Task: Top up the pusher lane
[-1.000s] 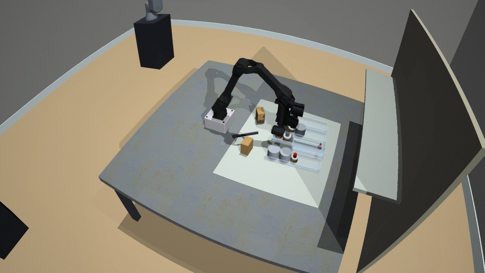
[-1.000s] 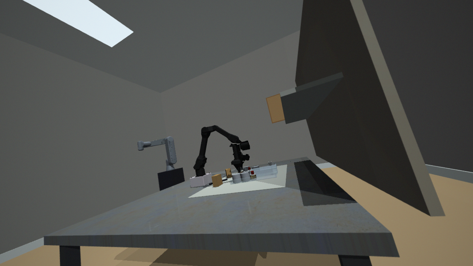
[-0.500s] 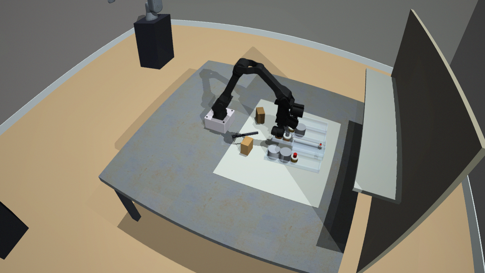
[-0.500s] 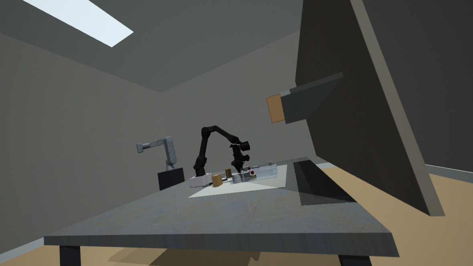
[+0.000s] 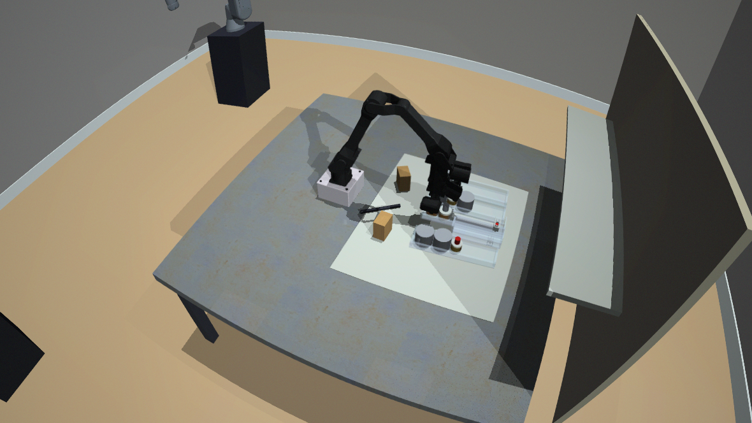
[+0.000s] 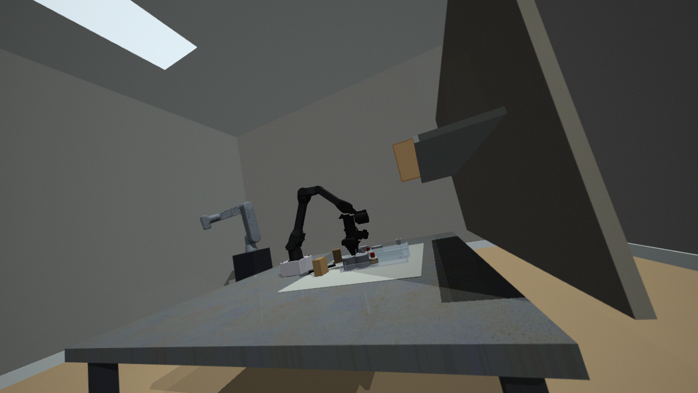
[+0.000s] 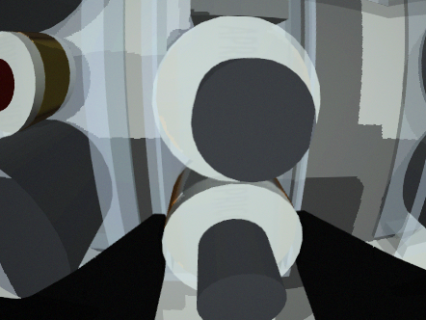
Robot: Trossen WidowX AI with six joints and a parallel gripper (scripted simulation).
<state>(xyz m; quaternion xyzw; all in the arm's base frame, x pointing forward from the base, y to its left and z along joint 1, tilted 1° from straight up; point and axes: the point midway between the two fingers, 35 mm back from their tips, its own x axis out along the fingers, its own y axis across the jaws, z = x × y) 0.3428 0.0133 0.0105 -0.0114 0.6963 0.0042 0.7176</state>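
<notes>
My gripper (image 5: 432,209) (image 6: 352,252) (image 7: 229,225) is shut on a jar with a white shoulder and a dark grey cap (image 7: 241,294); some amber shows at its sides. It is at the front of the clear sprung lane (image 5: 473,220). The matching jar (image 7: 252,116) (image 5: 445,211) stands just behind it, and the two overlap in the wrist view. The grey pusher plate (image 7: 241,7) shows beyond the rear jar. The front stop and the base of the held jar are hidden, so I cannot tell whether it stands on the lane floor.
In the near lane are two grey jars (image 5: 424,235) (image 5: 442,239) and a red-capped jar (image 5: 456,244) (image 7: 53,79). A grey jar (image 5: 466,201) stands in the far lane. Two wooden blocks (image 5: 403,178) (image 5: 382,226) and a black rod (image 5: 380,208) lie before the lanes.
</notes>
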